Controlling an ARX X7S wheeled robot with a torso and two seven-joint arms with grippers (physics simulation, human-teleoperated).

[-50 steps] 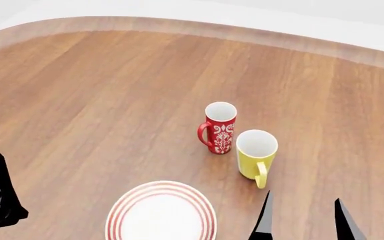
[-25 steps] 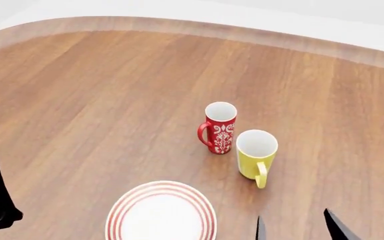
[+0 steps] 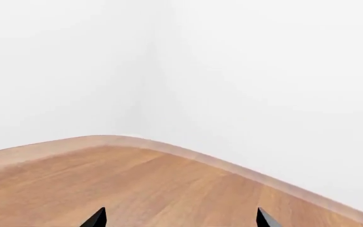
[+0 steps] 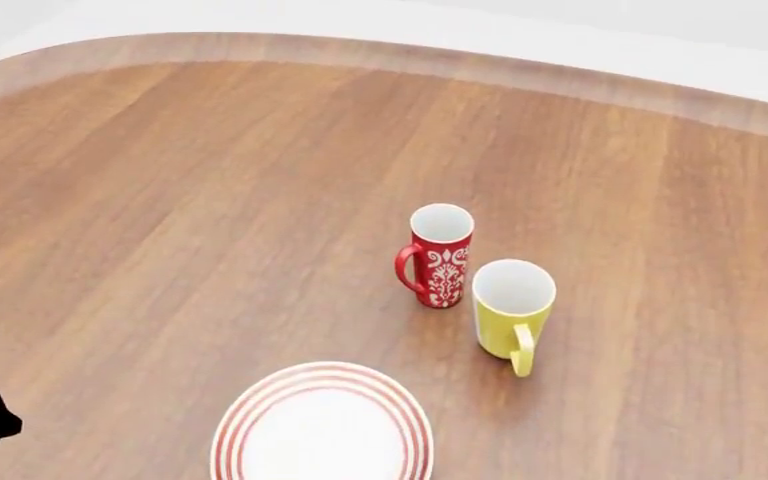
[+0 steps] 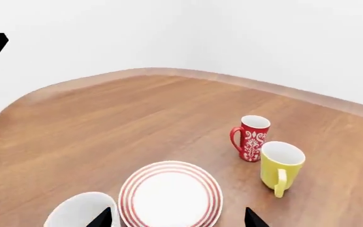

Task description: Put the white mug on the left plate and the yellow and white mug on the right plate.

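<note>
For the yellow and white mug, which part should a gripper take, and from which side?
Judging from the pictures, grip the yellow and white mug across its rim and wall from above. It stands upright with its open mouth up. Its handle points toward the robot, and the red mug stands close on its far left, so coming in from the right or near side looks clearest.

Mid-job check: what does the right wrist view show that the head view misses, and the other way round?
Only the right wrist view shows the white mug, just beside the plate, plus the right pincer tips, spread apart with nothing between them. Each view shows a dark piece of the left arm at its left edge. Both show the red-ringed plate, bare, the yellow and white mug, the red floral mug and the wooden table. Neither shows a second plate.
</note>
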